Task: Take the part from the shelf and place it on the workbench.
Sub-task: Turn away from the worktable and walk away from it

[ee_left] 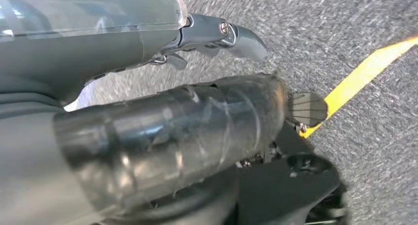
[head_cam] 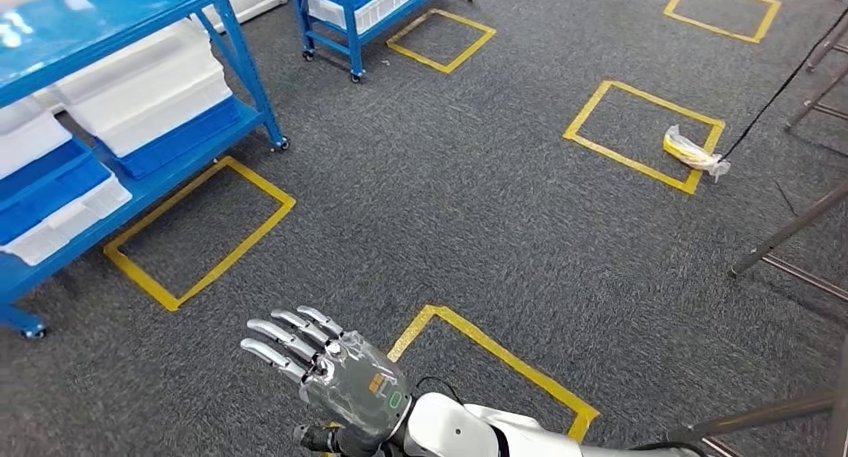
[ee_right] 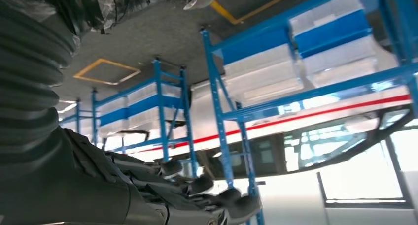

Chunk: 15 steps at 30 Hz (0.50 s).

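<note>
Your right hand hovers short of the shelf, fingers spread, empty. Your left hand is empty too. You can't make out the part among the shelf's bins, which the frame cuts off.

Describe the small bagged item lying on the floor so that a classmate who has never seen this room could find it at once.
Start from the blue shelving at the left of the head view and cross the grey carpet to the right. There, a yellow-and-white plastic-wrapped bundle lies on the corner of a yellow tape square. Every other tape square visible has nothing on its line.
</note>
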Each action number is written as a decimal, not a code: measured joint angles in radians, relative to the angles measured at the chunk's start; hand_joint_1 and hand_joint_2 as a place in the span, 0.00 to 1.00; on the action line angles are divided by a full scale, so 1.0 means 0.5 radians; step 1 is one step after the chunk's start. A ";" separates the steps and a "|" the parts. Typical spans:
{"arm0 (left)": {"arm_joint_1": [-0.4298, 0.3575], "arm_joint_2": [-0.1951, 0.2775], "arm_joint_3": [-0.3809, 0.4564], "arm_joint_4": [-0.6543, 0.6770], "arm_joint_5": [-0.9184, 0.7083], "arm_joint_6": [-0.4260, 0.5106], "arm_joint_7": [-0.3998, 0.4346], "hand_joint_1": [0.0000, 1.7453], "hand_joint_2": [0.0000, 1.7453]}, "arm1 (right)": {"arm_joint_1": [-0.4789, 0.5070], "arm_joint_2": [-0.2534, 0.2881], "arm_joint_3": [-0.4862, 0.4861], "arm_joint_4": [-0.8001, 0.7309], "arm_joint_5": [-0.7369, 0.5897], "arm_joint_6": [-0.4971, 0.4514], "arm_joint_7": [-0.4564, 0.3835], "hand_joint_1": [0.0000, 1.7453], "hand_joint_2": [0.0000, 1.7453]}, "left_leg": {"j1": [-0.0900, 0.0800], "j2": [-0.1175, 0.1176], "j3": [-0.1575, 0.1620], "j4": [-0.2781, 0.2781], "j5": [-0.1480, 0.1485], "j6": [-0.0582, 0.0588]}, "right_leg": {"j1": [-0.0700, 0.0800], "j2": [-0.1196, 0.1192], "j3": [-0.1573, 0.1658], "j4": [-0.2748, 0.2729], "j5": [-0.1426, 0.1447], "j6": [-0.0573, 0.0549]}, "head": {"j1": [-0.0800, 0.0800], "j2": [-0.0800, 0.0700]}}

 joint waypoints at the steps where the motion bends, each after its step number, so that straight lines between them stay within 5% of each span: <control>1: -0.002 0.000 0.000 0.000 0.000 0.000 -0.002 0.00 0.00 | 0.001 -0.001 0.000 0.000 -0.001 0.000 0.000 0.00 1.00 | 0.001 0.041 -0.066 0.134 -0.061 -0.005 | 0.004 -0.034 0.001 0.000 -0.004 -0.004 | -0.002 0.000; 3: 0.000 0.001 0.000 0.000 0.000 0.000 -0.004 0.00 0.00 | 0.004 -0.002 0.000 0.000 -0.003 0.002 0.000 0.00 1.00 | 0.005 0.071 -0.143 0.297 -0.106 -0.014 | 0.009 -0.099 0.003 0.003 -0.017 -0.005 | -0.002 0.000; 4: 0.003 0.001 0.000 0.000 0.000 0.000 -0.005 0.00 0.00 | 0.004 -0.002 0.000 0.000 -0.003 0.004 0.000 0.00 1.00 | 0.007 0.080 -0.126 0.273 -0.074 -0.016 | 0.010 -0.130 0.009 0.004 -0.024 -0.002 | -0.002 0.000; 7: 0.006 0.001 0.000 0.000 0.000 0.001 -0.007 0.00 0.00 | 0.003 -0.002 -0.001 0.000 -0.003 0.007 0.000 0.00 1.00 | -0.003 0.178 0.091 -0.106 0.086 -0.001 | 0.017 -0.205 0.040 0.007 -0.055 0.021 | -0.002 0.000; 9: 0.002 0.001 0.000 0.000 -0.001 0.001 -0.010 0.00 0.00 | 0.001 -0.002 -0.003 0.000 -0.004 0.006 0.000 0.00 1.00 | -0.021 0.232 0.169 -0.244 0.098 0.028 | 0.026 -0.242 0.061 0.006 -0.074 0.044 | -0.001 0.000; 11: 0.003 0.002 0.000 0.000 -0.001 0.001 -0.011 0.00 0.00 | 0.000 -0.001 -0.003 -0.001 -0.005 0.006 0.000 0.00 1.00 | -0.024 0.192 0.181 -0.257 0.081 0.059 | 0.023 -0.266 0.081 0.026 -0.076 0.069 | -0.001 0.000; 13: 0.007 0.003 0.001 0.000 -0.002 0.002 -0.011 0.00 0.00 | -0.001 0.000 -0.004 -0.004 -0.004 0.006 0.000 0.00 1.00 | -0.017 0.145 0.222 -0.273 0.066 0.090 | 0.007 -0.219 0.072 0.101 -0.097 0.088 | 0.000 0.000; 15: 0.001 0.003 0.001 0.000 -0.002 0.003 -0.011 0.00 0.00 | -0.001 -0.001 -0.007 -0.008 -0.003 0.006 0.000 0.00 1.00 | -0.013 0.098 0.264 -0.280 0.048 0.114 | -0.007 -0.109 -0.043 0.297 -0.175 0.100 | 0.003 0.000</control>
